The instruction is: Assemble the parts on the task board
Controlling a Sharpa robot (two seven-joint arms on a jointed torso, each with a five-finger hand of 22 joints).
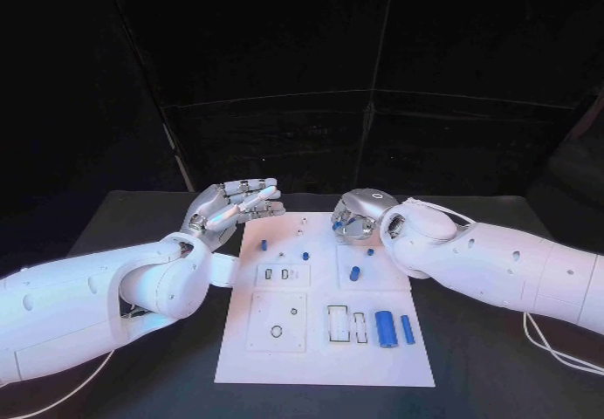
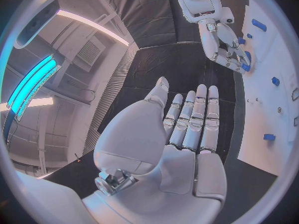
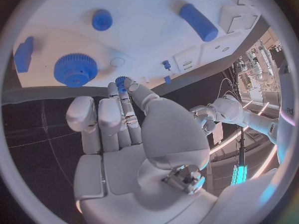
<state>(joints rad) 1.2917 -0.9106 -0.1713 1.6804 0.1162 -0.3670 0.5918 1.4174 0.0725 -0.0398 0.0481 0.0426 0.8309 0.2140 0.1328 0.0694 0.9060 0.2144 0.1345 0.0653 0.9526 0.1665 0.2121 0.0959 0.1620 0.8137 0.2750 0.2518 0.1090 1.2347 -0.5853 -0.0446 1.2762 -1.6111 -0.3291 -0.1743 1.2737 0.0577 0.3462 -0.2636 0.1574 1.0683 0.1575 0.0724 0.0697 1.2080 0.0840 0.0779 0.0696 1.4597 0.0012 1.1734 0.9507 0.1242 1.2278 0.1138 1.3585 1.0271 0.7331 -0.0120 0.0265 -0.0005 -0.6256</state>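
The white task board [image 1: 325, 349] lies mid-frame on the black table [image 1: 126, 218]. At its upper right the right hand [image 1: 359, 216] pinches a small blue gear [image 3: 121, 80], beside a larger blue gear [image 3: 75, 69]. The left hand [image 1: 233, 205] hovers upper left, fingers straight, empty. Two blue cylinders [image 1: 395, 330] lie lower right.
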